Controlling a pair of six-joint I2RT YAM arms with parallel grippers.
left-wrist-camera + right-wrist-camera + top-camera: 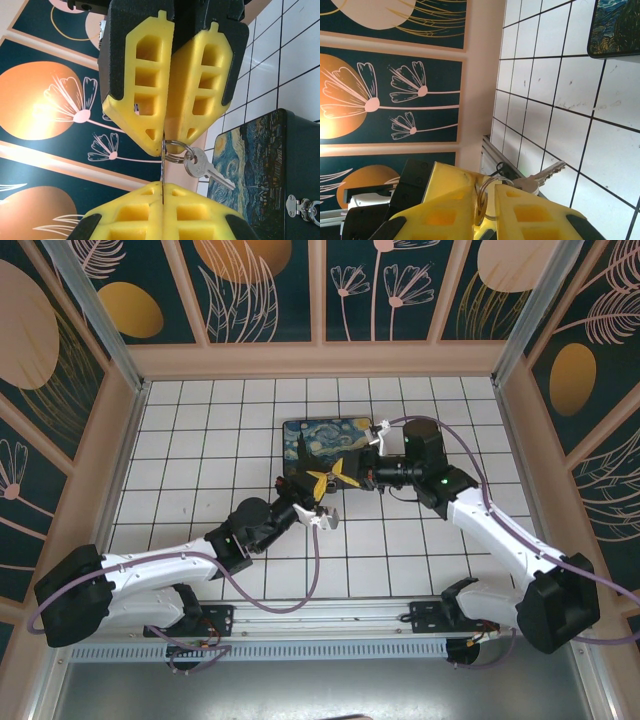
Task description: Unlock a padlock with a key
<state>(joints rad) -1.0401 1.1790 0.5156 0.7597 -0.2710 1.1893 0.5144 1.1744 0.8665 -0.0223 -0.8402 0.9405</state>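
Yellow fingers (145, 75) of the left gripper (164, 142) were pressed together on a thin key (178, 143). The right gripper (487, 190) stood tip to tip with it, its pads (535, 215) closing, as far as I could tell, on the key's ring from the other side. Another key (210, 172) hung from this ring just beside both tips, free of any finger, with its blade pointing toward the box (265, 165). In the top view the two grippers were in the air over the near edge of the box, which stood near the middle of the table (200, 440), a little toward the far edge. I judged the step to be a handover or a new grip, so that one gripper would have the key ready for the padlock. To do it well, only one gripper should open, and slowly, once the other was seen to hold firmly; if both loosened together, the ring would fall. The ring was thin and smooth, so it could slip or turn between the pads. The better hold was probably on the flat head of the key, because a hanging key swings and its blade cannot be aimed. The free gripper should come at the head from the side and leave the blade bare.
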